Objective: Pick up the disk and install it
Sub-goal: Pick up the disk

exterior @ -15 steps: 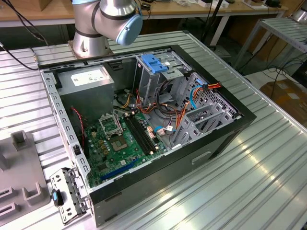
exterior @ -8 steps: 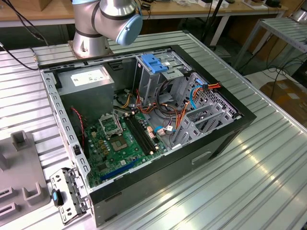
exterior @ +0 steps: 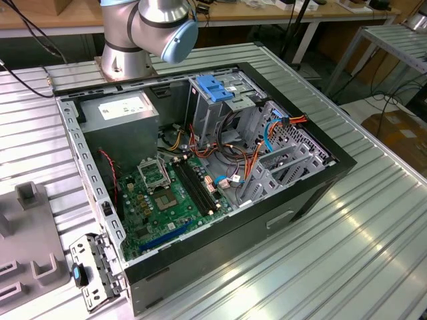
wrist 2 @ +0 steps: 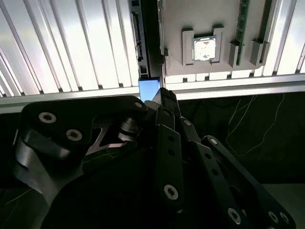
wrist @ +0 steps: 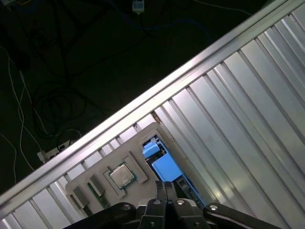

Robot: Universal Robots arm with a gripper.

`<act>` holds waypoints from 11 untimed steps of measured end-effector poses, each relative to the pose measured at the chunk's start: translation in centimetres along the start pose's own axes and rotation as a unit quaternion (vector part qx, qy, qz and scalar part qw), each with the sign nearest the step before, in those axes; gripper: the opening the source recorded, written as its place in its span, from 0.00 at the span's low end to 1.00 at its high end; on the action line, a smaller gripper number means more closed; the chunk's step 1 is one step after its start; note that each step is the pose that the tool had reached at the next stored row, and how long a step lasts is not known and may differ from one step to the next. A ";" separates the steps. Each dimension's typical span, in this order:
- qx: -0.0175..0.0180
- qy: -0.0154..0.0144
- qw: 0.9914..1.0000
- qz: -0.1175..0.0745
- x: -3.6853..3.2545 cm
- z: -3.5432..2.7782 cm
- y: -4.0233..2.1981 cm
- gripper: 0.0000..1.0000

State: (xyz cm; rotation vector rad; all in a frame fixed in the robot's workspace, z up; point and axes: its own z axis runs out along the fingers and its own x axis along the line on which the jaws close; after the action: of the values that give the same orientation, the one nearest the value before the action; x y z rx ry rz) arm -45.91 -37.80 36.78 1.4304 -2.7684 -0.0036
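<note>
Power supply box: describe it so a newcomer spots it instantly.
Look inside the open computer case on the ribbed table. At its far end near the arm's base sits the power supply box, plain grey with a white sticker, unlike the blue-topped cage beside it.

Open table (exterior: 373, 227) lies on the exterior view's right of the case (exterior: 313, 193). Inside, tangled cables (exterior: 250, 157) crowd beside the cage (exterior: 213, 113), whose bay may be reachable from above; hard to tell.

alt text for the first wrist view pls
The shut gripper hangs over the disk, whose blue rails show in a slot of a grey fixture tray on the ribbed metal table. A processor chip sits in a nearby pocket.
</note>
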 end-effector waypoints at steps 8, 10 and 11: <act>0.002 0.001 0.997 -0.082 0.01 0.09 0.00 0.11; 0.003 0.001 0.995 -0.097 0.01 0.10 -0.01 0.11; 0.003 0.001 0.995 -0.104 0.01 0.11 -0.01 0.11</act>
State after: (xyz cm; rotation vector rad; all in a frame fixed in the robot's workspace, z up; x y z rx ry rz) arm -45.91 -37.82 36.67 1.7122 -2.6052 0.0014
